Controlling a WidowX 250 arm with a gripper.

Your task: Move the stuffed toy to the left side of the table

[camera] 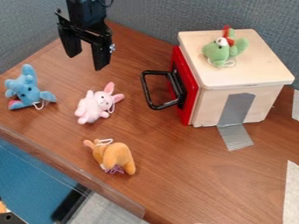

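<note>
Seemingly ready: gripper (86, 61) hangs open, empty

Its parted fingers leave room for a soft body. The task's stuffed toy could be any of four: pink rabbit (93, 107) in front of the gripper, blue toy (26, 90) front-left, orange toy (116, 155) farther forward, green toy (217, 53) right, raised by a wooden box (257, 70).

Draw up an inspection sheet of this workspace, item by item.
Surface: brown wood-grain table; no spill seen.
Job's things: blue toy at left, pink toy right of it, orange toy nearer the front edge, green toy on the box; which is meant, cannot tell.
Clutter: box has red door, black handle; grey tape runs to the table.
Hand: open, holding nothing.
Cables: thin dark line beside the arm, possibly a cable.
Surroundings: grey-blue partitions behind.
</note>
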